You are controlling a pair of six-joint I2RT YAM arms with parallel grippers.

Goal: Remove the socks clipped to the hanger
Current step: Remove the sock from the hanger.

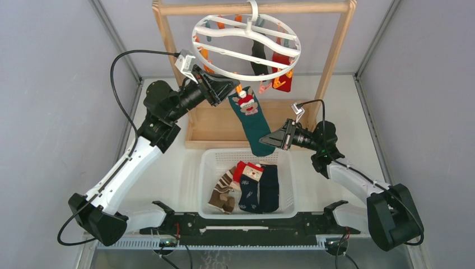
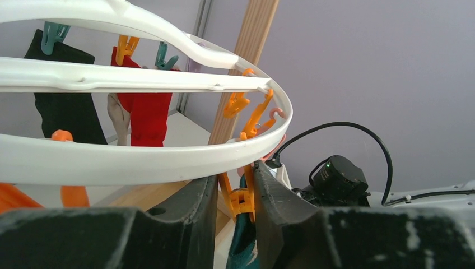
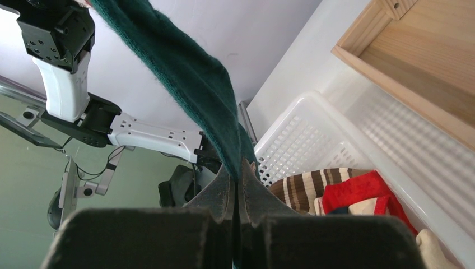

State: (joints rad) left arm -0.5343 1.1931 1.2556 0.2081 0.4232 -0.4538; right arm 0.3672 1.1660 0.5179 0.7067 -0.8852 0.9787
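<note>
The white ring hanger hangs from the wooden rack, and its rim fills the left wrist view. A dark green reindeer sock hangs from an orange clip at the ring's near edge. My left gripper is closed on that clip, with the sock's top just below. My right gripper is shut on the sock's lower end, and the sock stretches up to the left. A black sock and a red sock are still clipped at the far side.
A white basket below the sock holds a striped sock, a red-cuffed sock and a navy sock. The wooden rack's post and base tray stand behind. Empty orange and teal clips dangle from the ring.
</note>
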